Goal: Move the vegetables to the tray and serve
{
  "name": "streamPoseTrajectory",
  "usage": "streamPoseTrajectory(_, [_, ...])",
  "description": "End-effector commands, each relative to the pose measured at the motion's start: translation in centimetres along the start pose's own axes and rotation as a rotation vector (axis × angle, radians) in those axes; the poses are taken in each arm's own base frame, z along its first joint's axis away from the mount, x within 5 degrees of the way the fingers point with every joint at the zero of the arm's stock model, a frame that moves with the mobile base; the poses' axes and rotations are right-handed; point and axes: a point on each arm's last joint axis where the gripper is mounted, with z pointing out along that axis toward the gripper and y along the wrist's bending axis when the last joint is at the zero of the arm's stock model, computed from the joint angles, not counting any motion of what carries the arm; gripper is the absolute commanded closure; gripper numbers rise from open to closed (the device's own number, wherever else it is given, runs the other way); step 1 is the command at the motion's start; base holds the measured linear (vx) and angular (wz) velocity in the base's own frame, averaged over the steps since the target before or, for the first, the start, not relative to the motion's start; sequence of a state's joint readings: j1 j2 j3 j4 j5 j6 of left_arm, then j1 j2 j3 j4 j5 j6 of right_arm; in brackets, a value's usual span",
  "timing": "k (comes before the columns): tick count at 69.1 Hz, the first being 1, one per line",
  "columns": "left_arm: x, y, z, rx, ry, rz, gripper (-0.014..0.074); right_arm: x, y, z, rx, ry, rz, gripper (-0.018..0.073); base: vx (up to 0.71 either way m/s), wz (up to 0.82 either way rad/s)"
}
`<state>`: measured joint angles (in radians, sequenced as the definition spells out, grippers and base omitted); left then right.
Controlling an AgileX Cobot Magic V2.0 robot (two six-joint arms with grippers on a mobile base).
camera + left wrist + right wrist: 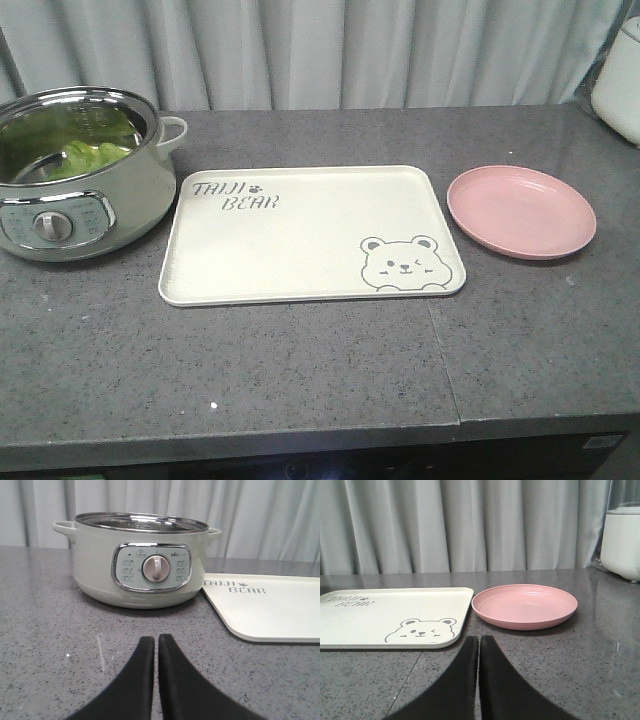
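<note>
**Two grippers pressed shut, lettuce in the pot**

Both arms sit low at the near edge of the table (pixel 300 370) and neither carries anything. To me this looks like the very start, with the first reach not yet made. The left gripper (pixel 156 640) faces the pale green electric pot (pixel 120 205) at the far left. Its black fingers are closed against each other with nothing between them. The right gripper (pixel 479 640) is closed the same way and empty, looking toward the round pink plate (pixel 520 210) on the right.

The lettuce (pixel 95 155) lies down inside the pot against the shiny steel wall. It is crinkled and light green, and its shape is hard to make out among the reflections. From the left wrist view the pot's side hides it completely. The tray (pixel 300 250) lies flat between pot and plate — cream, bare, lettering at its far left and the bear face at its near right corner.

I'd judge the left arm has the next move. Its gripper must spread, lift over the tall rim, dip into the pot and pinch the leaf — which is probably limp, so a hold near the rib seems safest — then carry it right to the tray.
</note>
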<state>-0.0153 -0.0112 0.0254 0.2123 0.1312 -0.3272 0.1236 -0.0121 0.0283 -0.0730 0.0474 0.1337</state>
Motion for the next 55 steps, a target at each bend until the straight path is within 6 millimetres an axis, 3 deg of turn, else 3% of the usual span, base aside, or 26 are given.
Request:
streamPoseTrajectory(1, [0.09,-0.13,0.01,0.022,-0.054,-0.01,0.0602,-0.18,0.02,-0.02,-0.003,-0.064,-0.01,0.0562,0.03,0.0])
streamPoseTrajectory(55, [0.09,-0.13,0.01,0.022,-0.054,-0.01,0.0602,-0.18,0.02,-0.02,-0.003,-0.064,-0.01,0.0562,0.02,0.01])
